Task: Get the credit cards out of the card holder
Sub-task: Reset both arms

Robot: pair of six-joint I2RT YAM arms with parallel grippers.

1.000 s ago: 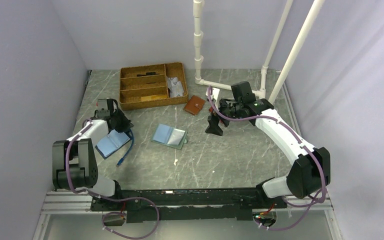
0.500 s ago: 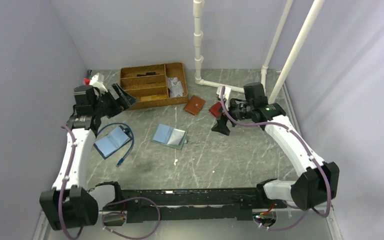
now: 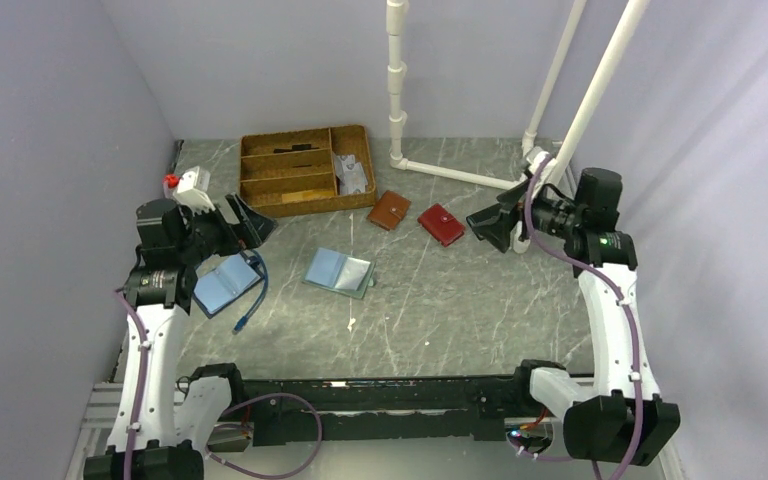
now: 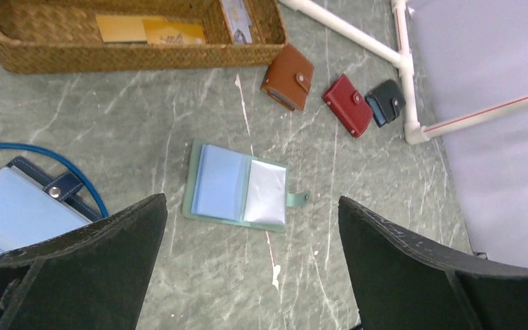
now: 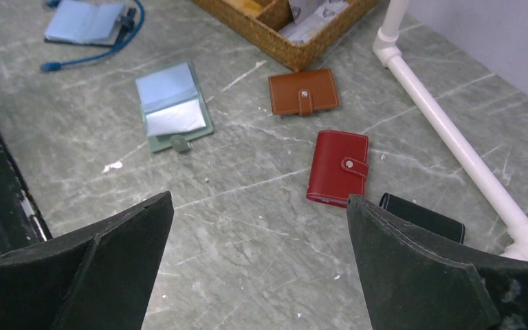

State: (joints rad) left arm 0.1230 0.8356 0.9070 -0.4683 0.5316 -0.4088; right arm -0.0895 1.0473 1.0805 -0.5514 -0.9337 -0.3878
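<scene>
1. Just in front of the woven tray [image 3: 305, 205], toward the arms, the card holder [image 3: 339, 271] lies open and flat on the table [image 3: 440, 310]. Its sleeves face up, which we judge keeps the pockets reachable. The left gripper [image 3: 247, 217] hovers off the tray's front left corner and the right gripper [image 3: 488, 226] well to the tray's right. Neither touches anything.
2. From the left wrist, we see the jaws spread wide and empty. They frame the holder in front of the tray, likely lining up an approach. We cannot make out the credit cards in its blue and clear leaves.
3. From the right wrist, the jaws are likewise spread and empty. They sit high over the red wallet [image 5: 338, 168] and black wallet [image 5: 423, 216] to the tray's right, probably waiting to assist.
</scene>
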